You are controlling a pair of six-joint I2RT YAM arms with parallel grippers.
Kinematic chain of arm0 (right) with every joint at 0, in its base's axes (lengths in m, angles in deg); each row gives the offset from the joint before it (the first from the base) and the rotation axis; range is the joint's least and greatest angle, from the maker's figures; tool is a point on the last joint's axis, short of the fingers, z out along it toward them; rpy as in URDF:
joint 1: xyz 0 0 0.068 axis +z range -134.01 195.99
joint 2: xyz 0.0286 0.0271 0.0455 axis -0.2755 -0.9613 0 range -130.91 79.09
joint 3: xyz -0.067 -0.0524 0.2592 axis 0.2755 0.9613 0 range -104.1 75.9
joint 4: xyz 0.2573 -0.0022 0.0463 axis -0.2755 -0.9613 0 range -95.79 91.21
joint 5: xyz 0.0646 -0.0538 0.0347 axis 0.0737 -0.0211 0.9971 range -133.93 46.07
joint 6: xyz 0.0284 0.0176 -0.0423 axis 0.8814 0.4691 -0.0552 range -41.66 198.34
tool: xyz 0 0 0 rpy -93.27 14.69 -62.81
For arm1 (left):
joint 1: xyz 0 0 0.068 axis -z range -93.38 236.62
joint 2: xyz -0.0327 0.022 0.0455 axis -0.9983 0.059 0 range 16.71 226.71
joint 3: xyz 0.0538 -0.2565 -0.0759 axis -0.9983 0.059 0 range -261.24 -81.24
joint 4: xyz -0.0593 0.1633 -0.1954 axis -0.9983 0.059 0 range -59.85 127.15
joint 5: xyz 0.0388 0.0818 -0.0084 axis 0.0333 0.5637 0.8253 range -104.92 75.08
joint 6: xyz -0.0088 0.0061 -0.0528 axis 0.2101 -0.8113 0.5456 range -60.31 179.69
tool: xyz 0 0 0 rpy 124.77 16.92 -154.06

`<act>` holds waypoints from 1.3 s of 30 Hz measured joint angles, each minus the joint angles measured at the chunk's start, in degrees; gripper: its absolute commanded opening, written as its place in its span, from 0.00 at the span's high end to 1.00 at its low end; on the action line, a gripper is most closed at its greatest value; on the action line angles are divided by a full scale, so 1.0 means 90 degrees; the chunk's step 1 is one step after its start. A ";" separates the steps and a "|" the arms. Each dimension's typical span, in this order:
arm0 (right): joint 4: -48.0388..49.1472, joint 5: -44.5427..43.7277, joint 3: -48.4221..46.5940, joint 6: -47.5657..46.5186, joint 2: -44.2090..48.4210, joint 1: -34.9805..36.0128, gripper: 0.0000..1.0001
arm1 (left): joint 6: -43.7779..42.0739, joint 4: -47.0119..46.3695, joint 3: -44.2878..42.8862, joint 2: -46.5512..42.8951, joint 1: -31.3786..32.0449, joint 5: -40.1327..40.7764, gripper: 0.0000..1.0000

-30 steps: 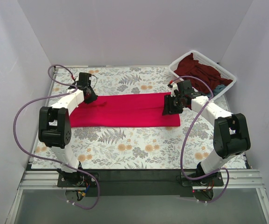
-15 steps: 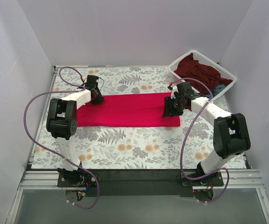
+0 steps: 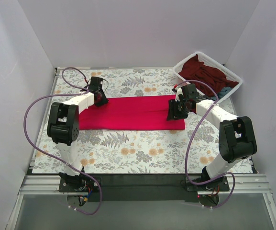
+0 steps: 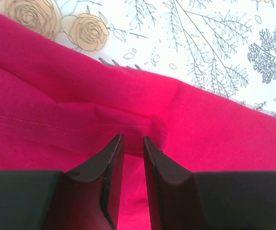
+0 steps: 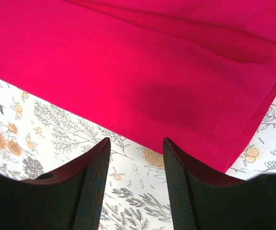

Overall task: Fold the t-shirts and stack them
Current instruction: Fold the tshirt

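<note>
One crimson t-shirt [image 3: 133, 112] lies flat mid-table. My left gripper [image 4: 133, 139] stands barely parted over its left end, and my right gripper [image 5: 137, 141] is half open at its right end. The basket [image 3: 184, 61] in the table's far right corner holds one maroon t-shirt [image 3: 202, 69] and one teal t-shirt [image 3: 226, 90].

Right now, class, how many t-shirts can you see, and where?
3: a red t-shirt spread flat on the table; a maroon t-shirt and a teal t-shirt in the white basket. Others may be hidden beneath.
</note>
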 measured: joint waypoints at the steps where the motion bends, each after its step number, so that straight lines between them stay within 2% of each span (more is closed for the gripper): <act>1: 0.0000 0.0000 0.0000 0.0000 0.0000 0.0000 0.45 | 0.0000 0.0000 0.0000 0.0002 0.0027 0.0000 0.79; 17: 0.0000 0.0000 0.0010 -0.0002 -0.0034 0.0000 0.45 | -0.0097 -0.0216 0.0182 0.0141 0.0493 0.0289 0.78; 19: 0.0000 0.0000 0.0010 -0.0017 -0.0034 0.0000 0.46 | -0.0100 -0.0236 0.0185 0.0141 0.0493 0.0333 0.76; 24: 0.0000 -0.0007 0.0010 -0.0100 -0.0034 0.0039 0.46 | -0.0114 -0.0119 0.0073 0.0138 0.0537 0.0401 0.61; 28: -0.0002 -0.0046 0.0007 -0.0163 -0.0034 0.0134 0.46 | -0.0138 0.0117 -0.0034 0.0039 0.0532 0.0605 0.59; 32: -0.0005 -0.0083 0.0007 -0.0199 -0.0041 0.0267 0.46 | -0.0107 0.0301 -0.0036 -0.0270 0.0471 0.0872 0.67; 35: -0.0005 -0.0083 0.0007 -0.0223 -0.0083 0.0340 0.46 | -0.0044 0.0340 0.0002 -0.0556 0.0313 0.0981 0.79; 39: -0.0015 -0.0090 -0.0015 -0.0265 -0.0185 0.0386 0.46 | 0.0012 0.0294 0.0036 -0.0646 -0.0107 0.1059 0.83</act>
